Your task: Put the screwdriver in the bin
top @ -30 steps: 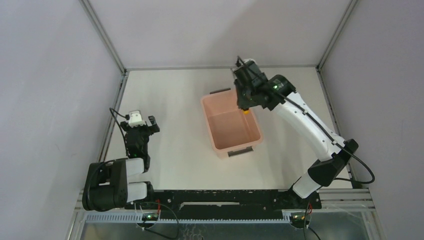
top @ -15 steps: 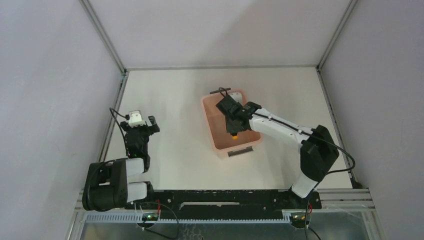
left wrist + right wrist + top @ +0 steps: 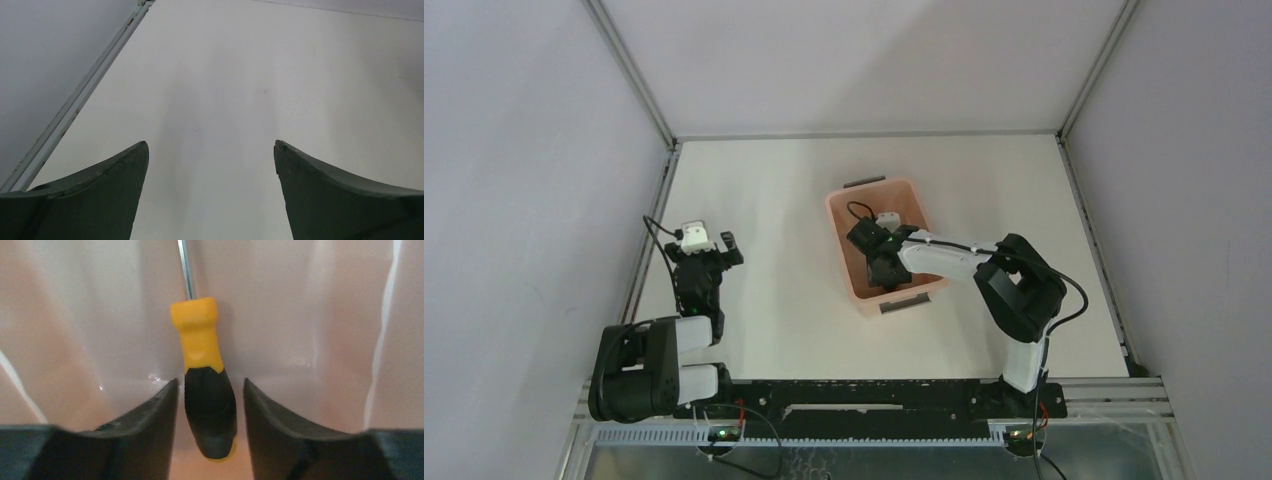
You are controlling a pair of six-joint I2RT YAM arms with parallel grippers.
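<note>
The screwdriver, with its yellow-and-black handle and thin metal shaft, lies inside the pale pink bin. In the right wrist view its pink wall fills the background. My right gripper is down in the bin, open, its two fingers either side of the black handle end with a gap on each side. From above, the gripper hides the screwdriver. My left gripper rests open over bare table at the left, nothing between its fingers.
The bin has a dark grey handle at its far end and near end. Metal frame rails and grey walls border the white table on the left, back and right.
My right arm has swung from the bin's far right rim down into the bin toward its near end, carrying the screwdriver. Its jaws have parted off the handle. The left arm has not moved.
</note>
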